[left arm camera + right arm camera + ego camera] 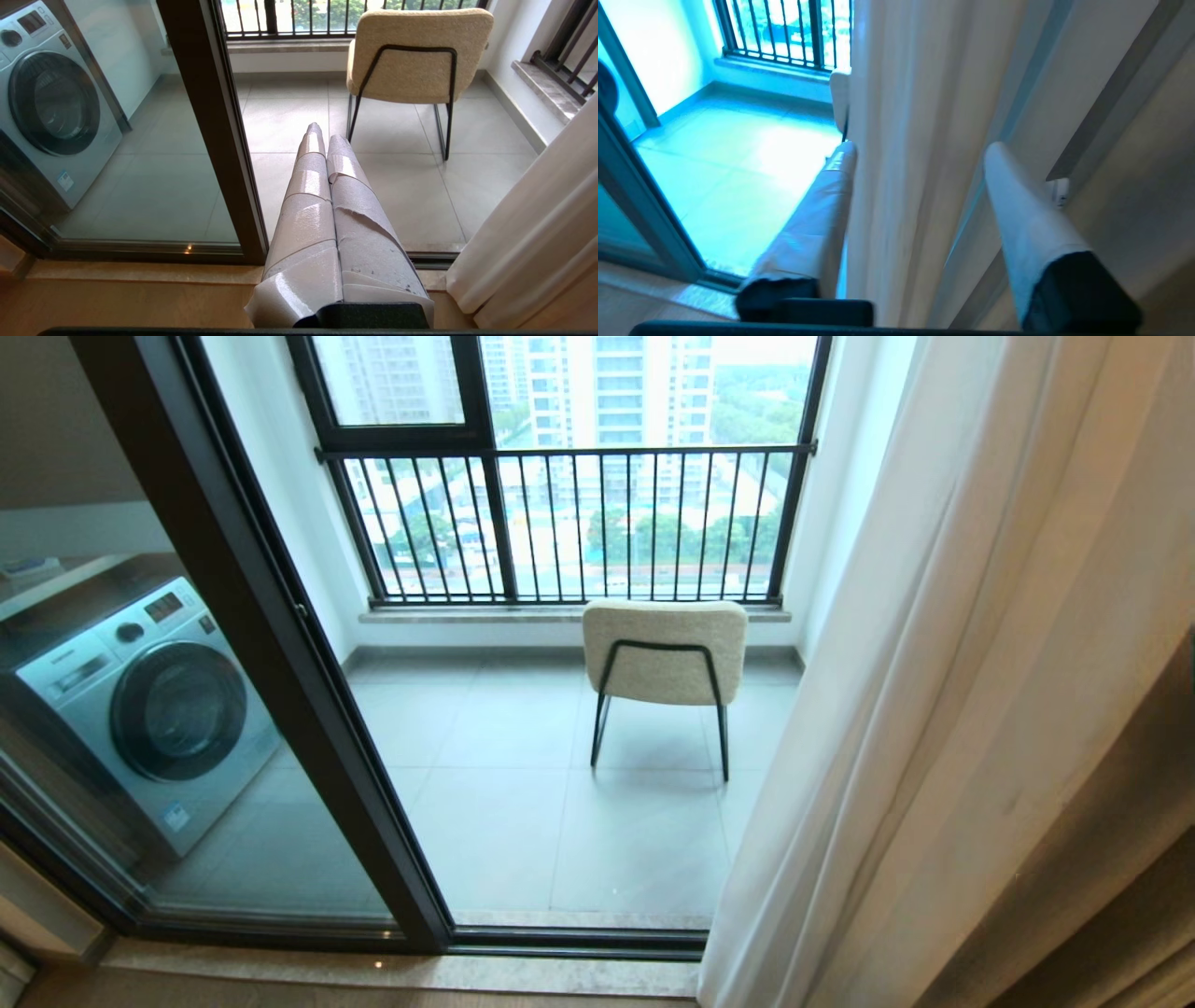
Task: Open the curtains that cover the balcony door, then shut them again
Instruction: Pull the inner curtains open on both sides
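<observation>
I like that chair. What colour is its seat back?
Cream-beige chair, black legs; clearest in left wrist view.

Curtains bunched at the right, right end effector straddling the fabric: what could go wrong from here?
1. The right end effector is open with only a fold of the curtains between its fingers; a shallow pinch may slip when pulled.
2. The chair stands well past the curtain edge, so swinging fabric shouldn't brush it.
3. The left end effector is shut and away from the curtains, so it offers no backup.
</observation>
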You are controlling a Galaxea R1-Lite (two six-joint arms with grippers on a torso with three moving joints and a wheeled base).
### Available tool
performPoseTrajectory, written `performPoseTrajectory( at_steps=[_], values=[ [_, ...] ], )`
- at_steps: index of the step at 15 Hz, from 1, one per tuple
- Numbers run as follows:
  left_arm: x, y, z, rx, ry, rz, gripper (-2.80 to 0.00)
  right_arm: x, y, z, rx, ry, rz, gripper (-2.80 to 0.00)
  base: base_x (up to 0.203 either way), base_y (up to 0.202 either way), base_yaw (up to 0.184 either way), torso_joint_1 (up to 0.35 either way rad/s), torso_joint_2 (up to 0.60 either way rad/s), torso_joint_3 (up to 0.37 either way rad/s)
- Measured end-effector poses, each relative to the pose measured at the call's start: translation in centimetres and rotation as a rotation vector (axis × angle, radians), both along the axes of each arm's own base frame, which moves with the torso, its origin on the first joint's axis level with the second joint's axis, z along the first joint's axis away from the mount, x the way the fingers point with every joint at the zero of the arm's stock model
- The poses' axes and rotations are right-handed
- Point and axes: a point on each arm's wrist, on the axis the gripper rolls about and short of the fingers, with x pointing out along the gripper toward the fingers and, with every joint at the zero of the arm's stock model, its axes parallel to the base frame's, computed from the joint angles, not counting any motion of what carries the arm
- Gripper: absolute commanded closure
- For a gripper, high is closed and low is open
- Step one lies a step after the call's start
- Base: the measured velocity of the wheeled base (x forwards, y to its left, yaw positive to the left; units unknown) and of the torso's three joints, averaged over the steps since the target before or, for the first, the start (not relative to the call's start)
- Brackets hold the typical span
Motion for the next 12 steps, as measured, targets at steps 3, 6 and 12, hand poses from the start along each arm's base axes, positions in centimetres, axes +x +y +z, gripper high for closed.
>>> performPoseTrajectory(
  at_steps=[3,6,12],
  values=[
    [0.0,0.0,0.0,0.000,0.000,0.000,0.00,-3.3,1.6,-2.1,0.018,0.041,-0.008,0.00,0.000,0.000,0.000,0.000,0.00,0.000],
    [0.0,0.0,0.0,0.000,0.000,0.000,0.00,-5.9,2.8,-4.8,0.013,0.099,-0.051,0.00,0.000,0.000,0.000,0.000,0.00,0.000],
    [0.0,0.0,0.0,0.000,0.000,0.000,0.00,-8.2,3.2,-7.8,-0.080,0.066,-0.194,0.00,0.000,0.000,0.000,0.000,0.00,0.000]
  ],
)
